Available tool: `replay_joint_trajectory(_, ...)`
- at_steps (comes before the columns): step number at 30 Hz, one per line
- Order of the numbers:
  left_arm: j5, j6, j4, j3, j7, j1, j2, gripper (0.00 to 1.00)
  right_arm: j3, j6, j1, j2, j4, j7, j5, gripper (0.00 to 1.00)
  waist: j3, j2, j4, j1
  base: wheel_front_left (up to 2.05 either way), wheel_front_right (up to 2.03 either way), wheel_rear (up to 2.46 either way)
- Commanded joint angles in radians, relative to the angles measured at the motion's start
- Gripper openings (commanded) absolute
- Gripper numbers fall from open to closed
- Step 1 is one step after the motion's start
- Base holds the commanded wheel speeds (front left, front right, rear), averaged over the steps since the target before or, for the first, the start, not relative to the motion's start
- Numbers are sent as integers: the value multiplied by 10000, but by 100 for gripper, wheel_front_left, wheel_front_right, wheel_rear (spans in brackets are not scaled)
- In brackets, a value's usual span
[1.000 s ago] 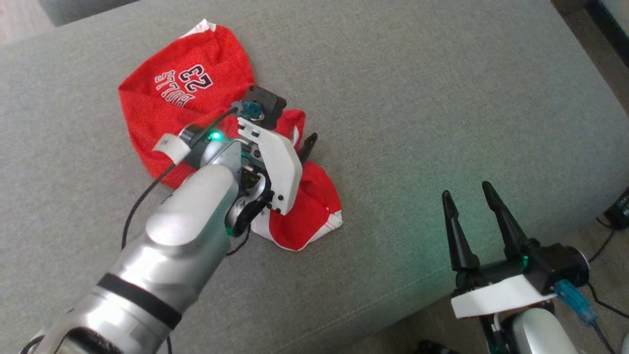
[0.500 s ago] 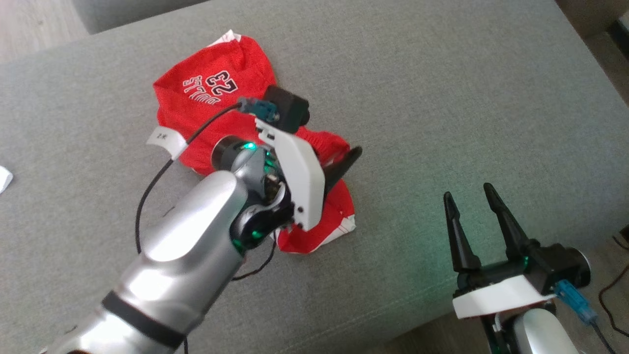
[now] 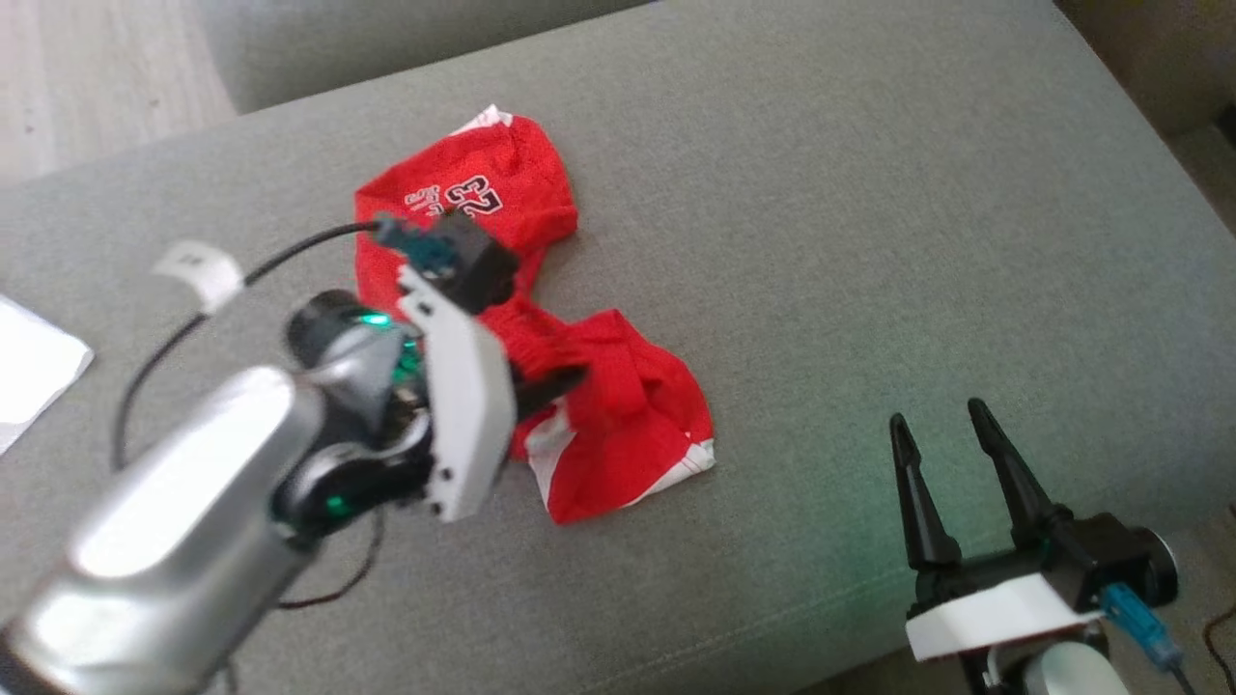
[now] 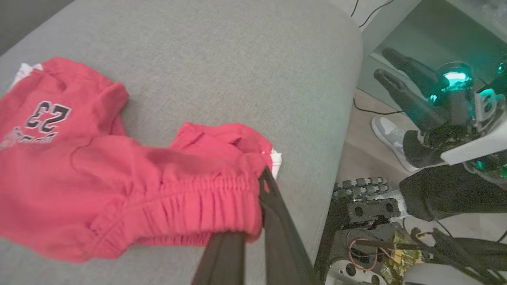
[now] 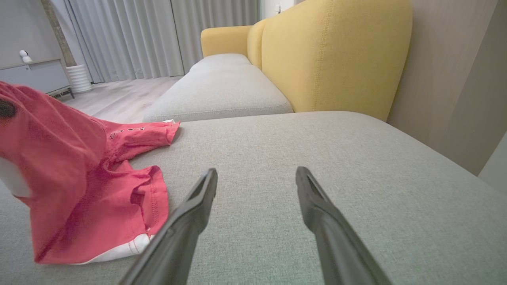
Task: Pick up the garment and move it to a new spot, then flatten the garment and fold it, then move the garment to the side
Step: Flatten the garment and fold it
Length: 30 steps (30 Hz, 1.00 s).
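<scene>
The garment (image 3: pixel 632 410) is a pair of red shorts with white trim and a "23" print, lying crumpled on the grey sofa cushion (image 3: pixel 869 222). My left gripper (image 3: pixel 565 378) is shut on its elastic waistband, which bunches up around the dark fingers. In the left wrist view the gripper (image 4: pixel 259 198) pinches the gathered waistband of the garment (image 4: pixel 119 178), one finger hidden under the cloth. My right gripper (image 3: pixel 939 415) stands open at the cushion's near right edge with nothing between its fingers. From the right wrist, that gripper (image 5: pixel 256 172) points across bare cushion, the garment (image 5: pixel 79 178) raised at its left.
A white sheet (image 3: pixel 34 367) lies at the cushion's left edge. A yellow sofa back (image 5: pixel 336 55) and a second grey seat (image 5: pixel 222 87) stand beyond. A grey-and-white shoe (image 4: pixel 390 132) and the robot's base (image 4: pixel 364 206) are on the floor beside the cushion's end.
My left gripper has gone from open to shut on the waistband and drawn it leftward, bunching the cloth. The head camera has shifted. The right gripper stays open.
</scene>
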Motion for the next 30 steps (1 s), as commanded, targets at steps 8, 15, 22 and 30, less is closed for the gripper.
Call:
replay_joint_trajectory(8,349,458,-1898,864,1200,-367,2415,0,191,-7,89,-51,-439,-107,-124,100,-218,0,438,0,0,0,0)
replay_joint_trajectory(15,540,1289,-2358,1150,1386,868,3996,0,216,-7,91,-51,-479,-107,-22,100,-135,0,776,0,0,0,0)
replay_joint_trajectory(22,256,2794,-2051,1377,15,3533,4518,0,179,-7,98,-51,-490,-107,12,100,12,0,1089,0,0,0,0)
replay_joint_trajectory(30,-29,3842,-862,1598,-1884,5304,3675,0,220,-7,17,-51,-413,-107,-116,100,70,0,1448,0,0,0,0)
